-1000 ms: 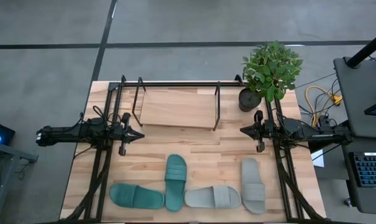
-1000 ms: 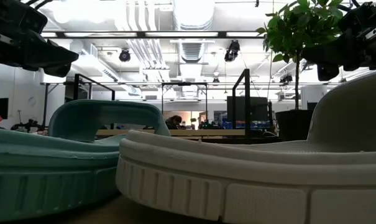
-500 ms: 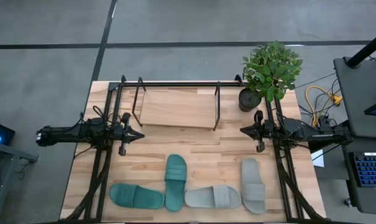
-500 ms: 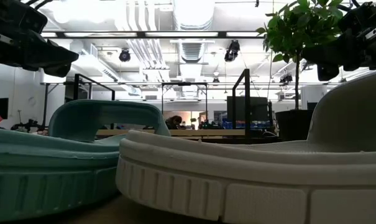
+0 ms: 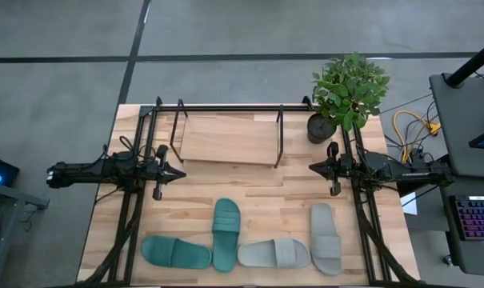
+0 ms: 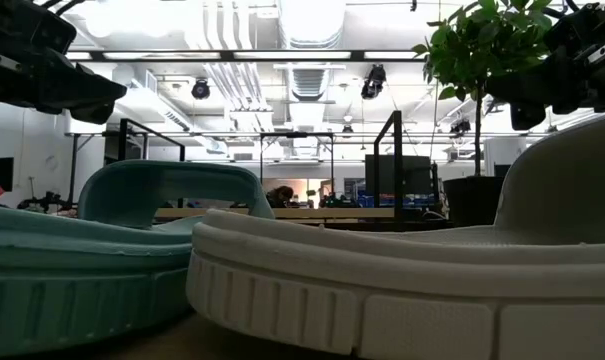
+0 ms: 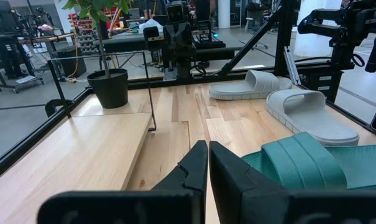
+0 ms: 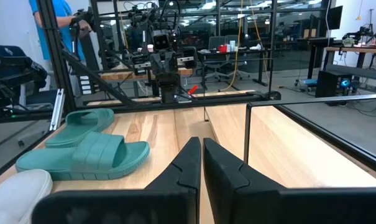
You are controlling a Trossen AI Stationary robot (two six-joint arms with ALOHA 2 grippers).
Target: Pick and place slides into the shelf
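Four slides lie flat on their soles along the table's near edge: a teal one [image 5: 176, 253] lying crosswise, a teal one [image 5: 226, 234] lengthwise, a grey one [image 5: 274, 254] crosswise and a grey one [image 5: 325, 238] lengthwise. The shelf [image 5: 226, 140], black tubing around a light board, stands at the far middle with nothing on it. My left gripper [image 5: 180, 172] hovers shut at the table's left, pointing right. My right gripper [image 5: 312, 166] hovers shut at the right, pointing left. Both are above the table, between the shelf and the slides, and touch nothing.
A potted plant [image 5: 347, 92] stands at the far right corner beside the shelf. Black frame bars [image 5: 130, 216] run along both sides of the table. Bare wood [image 5: 250, 188] lies between the two grippers. A desk with a keyboard [image 5: 475, 220] stands off the table's right.
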